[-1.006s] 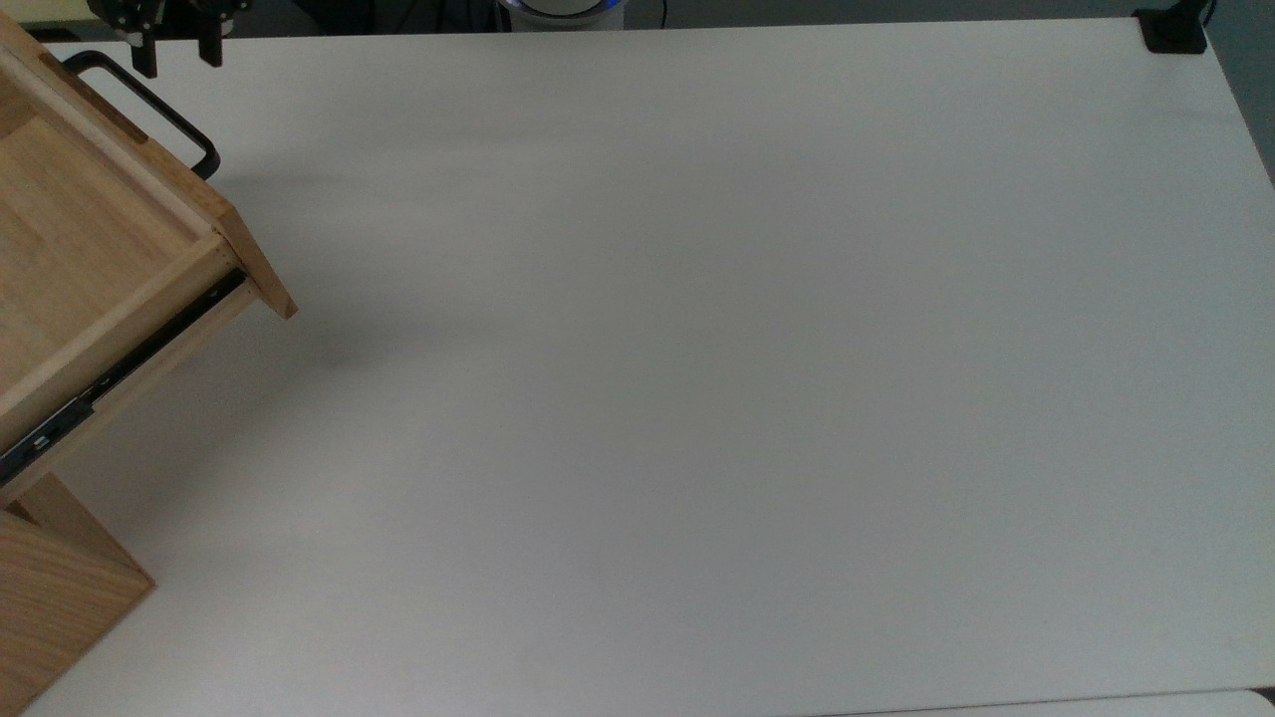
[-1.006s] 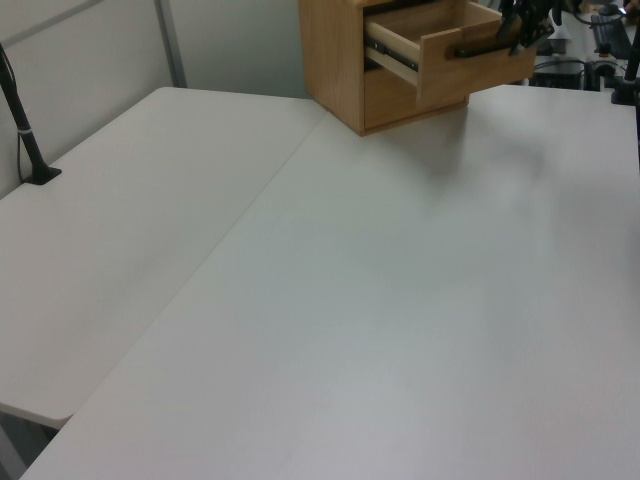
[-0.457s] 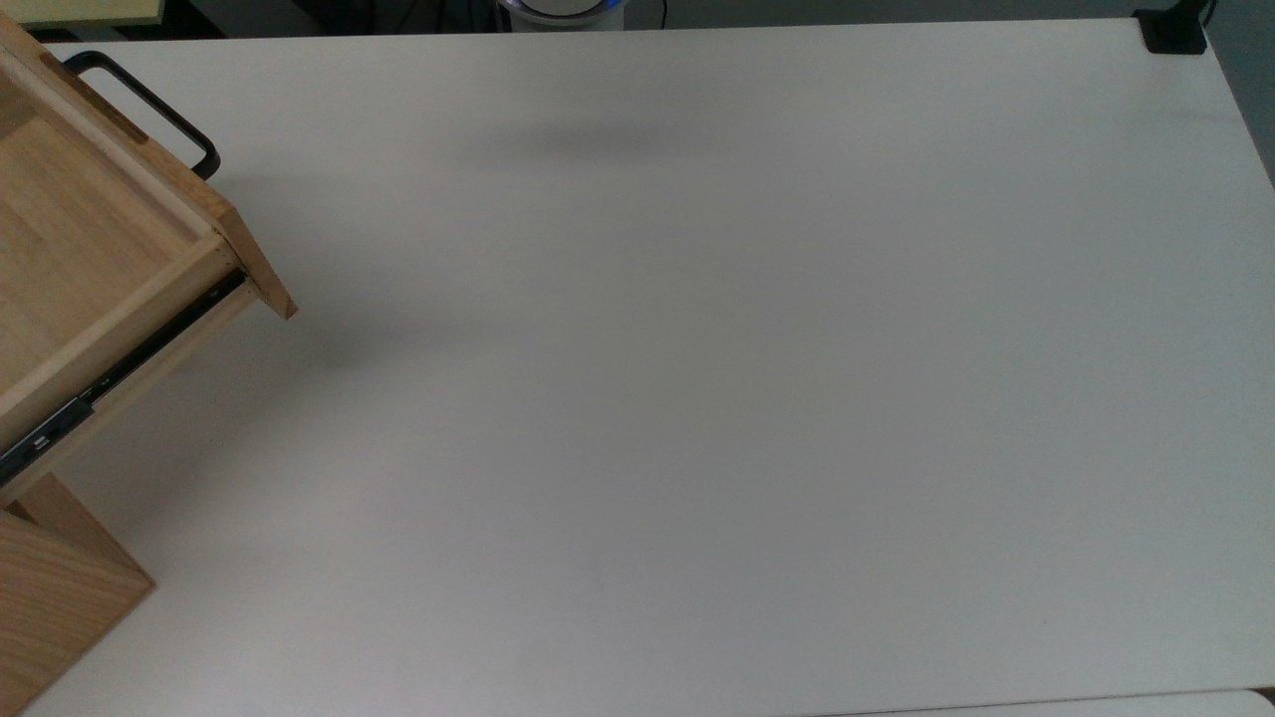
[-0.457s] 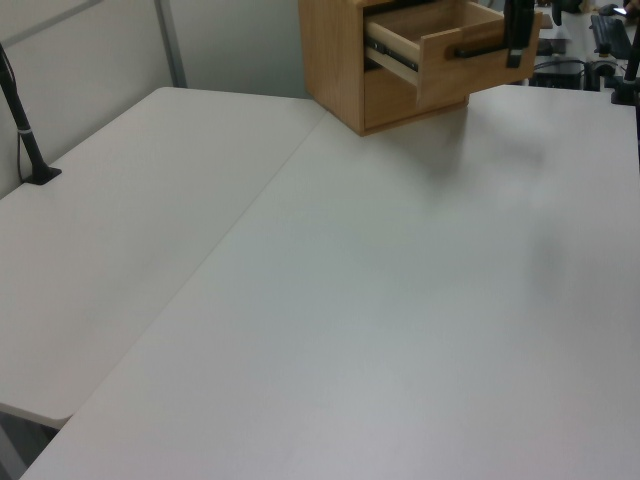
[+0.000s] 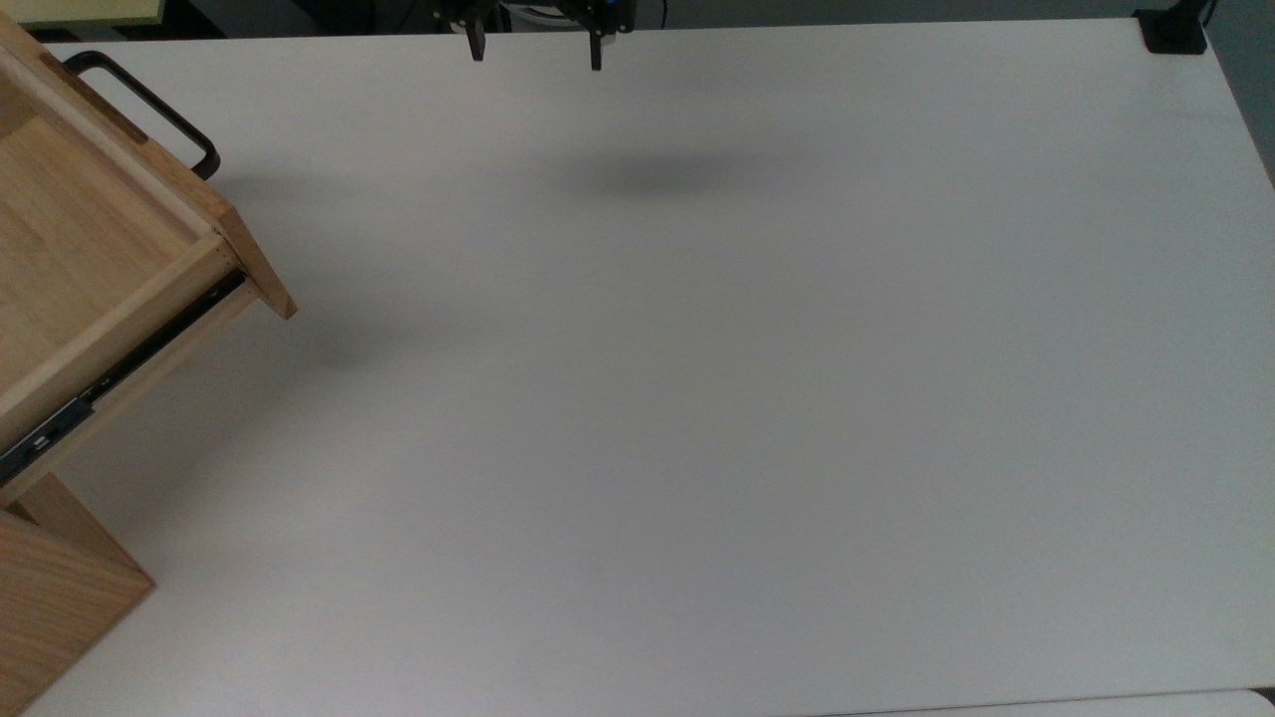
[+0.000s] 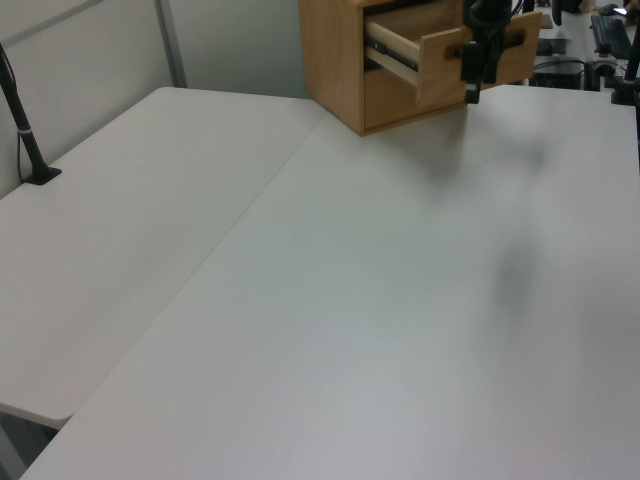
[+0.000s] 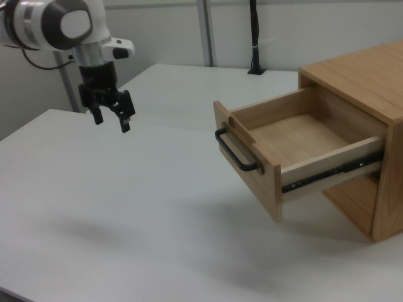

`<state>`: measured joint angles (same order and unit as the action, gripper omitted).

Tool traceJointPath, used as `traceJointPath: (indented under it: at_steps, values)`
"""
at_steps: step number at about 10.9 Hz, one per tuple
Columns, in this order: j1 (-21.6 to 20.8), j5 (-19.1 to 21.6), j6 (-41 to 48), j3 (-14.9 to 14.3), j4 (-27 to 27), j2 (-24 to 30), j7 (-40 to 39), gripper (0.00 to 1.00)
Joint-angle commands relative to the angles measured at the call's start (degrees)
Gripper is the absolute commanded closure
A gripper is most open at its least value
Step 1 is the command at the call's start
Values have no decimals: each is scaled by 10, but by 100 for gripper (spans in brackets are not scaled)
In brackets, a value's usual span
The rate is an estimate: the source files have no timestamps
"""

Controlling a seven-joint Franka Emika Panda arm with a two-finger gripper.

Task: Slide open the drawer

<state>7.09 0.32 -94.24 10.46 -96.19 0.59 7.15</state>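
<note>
White table [image 7: 126, 207] – bare | drawer [image 7: 277, 141] slid out | gripper [image 7: 112, 121] aloft – jaws spread, empty

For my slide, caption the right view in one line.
Drawer pulled out of the cabinet, its inside bare; open gripper hangs above the table, apart from the handle.

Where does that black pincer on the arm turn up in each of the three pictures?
Top view: the pincer hangs at the upper edge, middle, its two fingers spread, holding nothing.
Left view: it shows at upper right, in front of the drawer.
Right view: upper left, above the table, apart from the drawer.
Shared landmark: the drawer's black handle.
</note>
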Motion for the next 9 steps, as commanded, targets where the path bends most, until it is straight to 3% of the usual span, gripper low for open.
traceJointPath:
  at_steps: [1,2,4,6,7,9]
  values:
    - [-44,15,36,-71,36,-13,-42,0]
    - [-67,14,48,-105,37,-9,-44,0]
    - [-70,8,58,-115,45,-6,-63,0]
    - [-87,13,57,-156,44,-5,-65,0]
    - [-108,12,49,-163,45,-10,-57,0]
    - [-110,13,39,-178,50,-9,-62,0]
